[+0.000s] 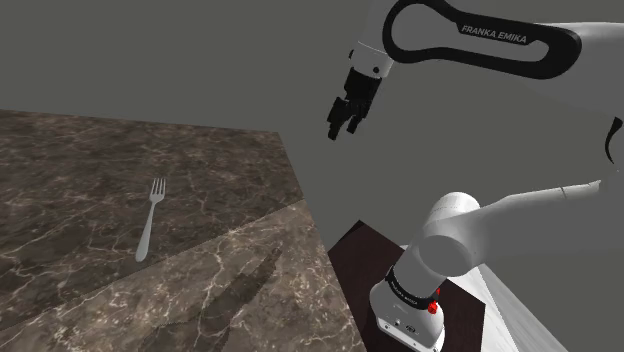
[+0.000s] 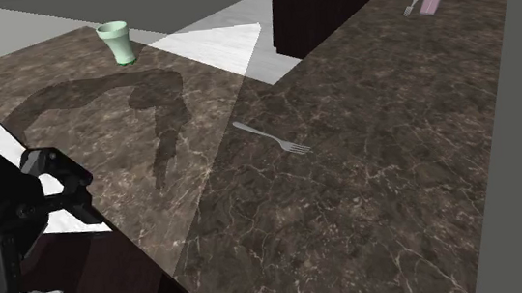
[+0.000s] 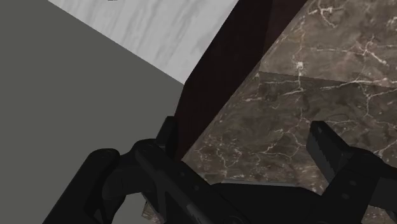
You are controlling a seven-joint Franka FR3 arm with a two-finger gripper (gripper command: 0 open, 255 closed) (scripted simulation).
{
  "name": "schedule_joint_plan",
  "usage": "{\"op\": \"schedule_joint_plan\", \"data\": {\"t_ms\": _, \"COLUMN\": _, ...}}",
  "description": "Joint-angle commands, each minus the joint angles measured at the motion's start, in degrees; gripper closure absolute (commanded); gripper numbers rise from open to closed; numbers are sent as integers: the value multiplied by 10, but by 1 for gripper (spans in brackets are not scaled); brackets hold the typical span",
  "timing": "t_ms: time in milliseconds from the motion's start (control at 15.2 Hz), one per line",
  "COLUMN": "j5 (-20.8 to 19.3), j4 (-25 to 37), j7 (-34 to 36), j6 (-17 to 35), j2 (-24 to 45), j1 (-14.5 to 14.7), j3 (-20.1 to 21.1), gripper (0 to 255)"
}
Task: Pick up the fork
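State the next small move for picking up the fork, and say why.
Probably swing the open gripper toward the shoulder view's left and down over the fork: it hangs high and well aside, while the fork lies flat on the marbled counter.

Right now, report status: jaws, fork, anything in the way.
Jaws open, empty, high over the edge of the marble counter. Fork lies flat on it, untouched. Nothing near it; green cup stands far off.

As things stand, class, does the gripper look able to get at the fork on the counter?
Probably yes. The fork lies flat on the counter with nothing over or beside it; the gripper hangs open, high near the counter's edge, with free air between.
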Motion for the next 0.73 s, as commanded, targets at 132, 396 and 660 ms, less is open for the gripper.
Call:
{"op": "schedule_joint_plan", "data": {"t_ms": 132, "j5": 16, "j4": -5, "j7": 41, "j6": 19, "j2": 14, "j1": 4, "j3": 27, "gripper": 0}}
{"op": "schedule_joint_plan", "data": {"t_ms": 396, "j5": 43, "j4": -3, "j7": 123, "j6": 60, "j2": 53, "j1": 11, "j3": 81, "gripper": 0}}
{"op": "schedule_joint_plan", "data": {"t_ms": 660, "j5": 61, "j4": 14, "j7": 204, "j6": 101, "j2": 108, "j1": 14, "j3": 133, "gripper": 0}}
